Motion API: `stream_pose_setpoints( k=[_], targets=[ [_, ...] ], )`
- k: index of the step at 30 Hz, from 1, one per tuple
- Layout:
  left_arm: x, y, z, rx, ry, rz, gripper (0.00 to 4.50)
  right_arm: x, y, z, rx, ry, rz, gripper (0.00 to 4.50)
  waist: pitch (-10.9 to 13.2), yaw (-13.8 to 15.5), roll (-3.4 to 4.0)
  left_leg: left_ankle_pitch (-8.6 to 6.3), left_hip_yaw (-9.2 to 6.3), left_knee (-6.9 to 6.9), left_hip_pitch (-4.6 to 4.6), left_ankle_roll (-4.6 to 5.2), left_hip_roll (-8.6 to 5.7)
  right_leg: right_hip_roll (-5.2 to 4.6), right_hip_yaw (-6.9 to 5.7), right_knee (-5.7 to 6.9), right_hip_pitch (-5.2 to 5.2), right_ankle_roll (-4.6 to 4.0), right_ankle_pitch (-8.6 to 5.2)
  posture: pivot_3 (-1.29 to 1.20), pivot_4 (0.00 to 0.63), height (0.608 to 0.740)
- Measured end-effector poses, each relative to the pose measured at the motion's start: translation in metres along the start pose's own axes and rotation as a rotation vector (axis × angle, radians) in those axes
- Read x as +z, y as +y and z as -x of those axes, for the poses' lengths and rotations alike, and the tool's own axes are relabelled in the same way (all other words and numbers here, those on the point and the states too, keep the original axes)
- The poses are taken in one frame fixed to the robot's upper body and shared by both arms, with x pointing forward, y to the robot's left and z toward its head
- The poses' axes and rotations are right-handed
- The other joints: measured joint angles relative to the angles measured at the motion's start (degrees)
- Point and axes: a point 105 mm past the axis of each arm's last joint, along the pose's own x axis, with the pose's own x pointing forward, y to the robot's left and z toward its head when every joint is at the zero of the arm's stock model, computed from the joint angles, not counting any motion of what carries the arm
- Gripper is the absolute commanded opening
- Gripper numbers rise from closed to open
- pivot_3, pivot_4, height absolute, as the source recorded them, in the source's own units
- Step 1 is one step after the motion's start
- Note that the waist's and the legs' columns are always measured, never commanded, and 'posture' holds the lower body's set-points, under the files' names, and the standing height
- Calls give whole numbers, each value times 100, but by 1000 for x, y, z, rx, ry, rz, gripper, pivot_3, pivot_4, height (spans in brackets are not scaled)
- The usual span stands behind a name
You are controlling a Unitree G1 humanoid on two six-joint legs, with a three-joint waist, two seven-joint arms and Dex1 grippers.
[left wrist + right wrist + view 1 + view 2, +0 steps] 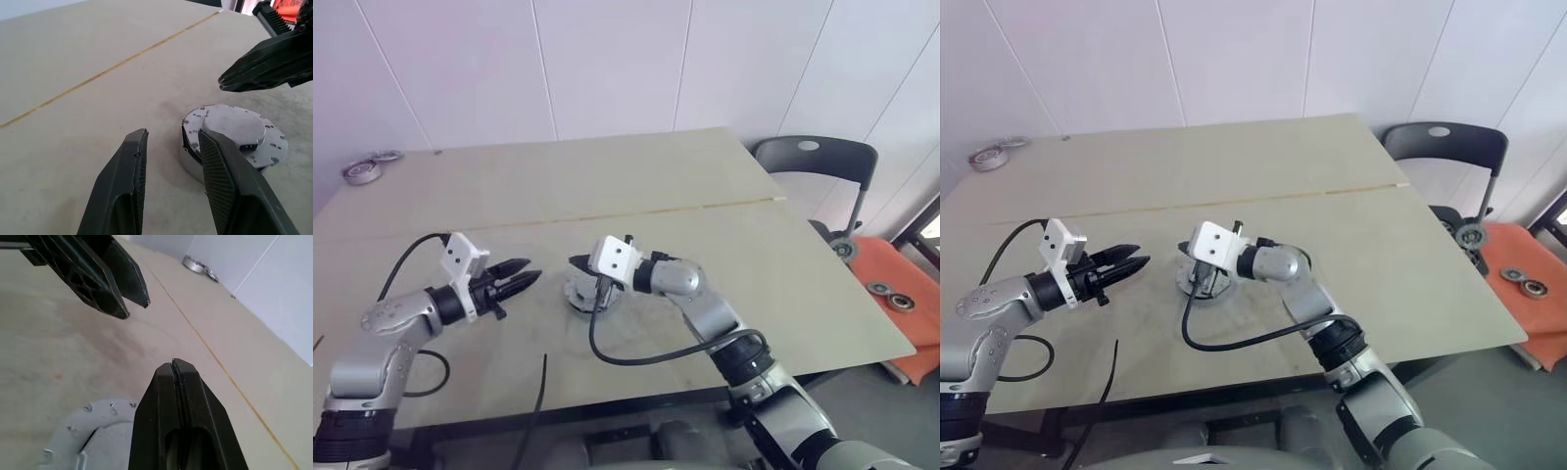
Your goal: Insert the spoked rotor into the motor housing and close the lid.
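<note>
The motor housing (188, 145) lies on the table as a round puck with a dark rim. A silver lid (235, 128) with a raised centre sits askew on top of it. The spoked rotor is hidden. My left gripper (530, 270) hovers just left of the housing, open, with nothing between its fingers (128, 181). My right gripper (574, 260) hangs over the housing's left edge, shut and holding nothing. Its tip (172, 365) points at the left gripper (128, 299), a short gap apart.
Metal rings (364, 169) lie at the table's far left corner. A grey chair (818, 166) stands beyond the right edge, beside an orange surface (901, 294) holding small round parts. Black cables (543, 392) run over the table's near edge.
</note>
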Motion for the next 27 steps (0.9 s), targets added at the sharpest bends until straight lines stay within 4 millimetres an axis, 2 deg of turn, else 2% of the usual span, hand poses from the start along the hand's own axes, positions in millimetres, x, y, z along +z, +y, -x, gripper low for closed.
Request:
stream_pose_setpoints(
  k=[5,7,10,15,21,27],
  targets=[
    [4,3,-3,-10,-8,-2,1742,-9,1,9,11,39,-54,0,0,-5,-1,0,0,-11,-5,0,0,0,0,-1,-9,15,9,0,0,740],
    [4,3,-4,-18,-9,-1,1702,-15,2,15,17,63,-65,368,0,-3,-1,0,0,-13,-8,0,0,0,0,-1,-14,16,10,0,0,740],
    [5,4,-5,-24,-9,1,1702,-19,4,21,13,79,-64,1173,0,-3,-1,0,0,-13,-8,0,0,0,0,-2,-14,16,9,0,0,740],
    [4,0,-8,-68,1,0,1702,-24,11,32,35,109,-76,2926,0,-5,-1,0,1,-8,-7,0,0,0,0,-1,-11,14,7,0,0,740],
    [3,-2,-7,-108,32,-5,1702,-33,24,40,119,180,-162,2926,1,-3,-3,0,1,-7,-7,0,0,0,0,-1,-11,14,7,0,0,740],
    [8,0,-11,-107,17,-10,1702,-29,34,29,145,172,-172,2926,1,-6,-3,0,1,-9,-8,0,0,0,0,-5,-11,15,7,0,0,740]
  ],
)
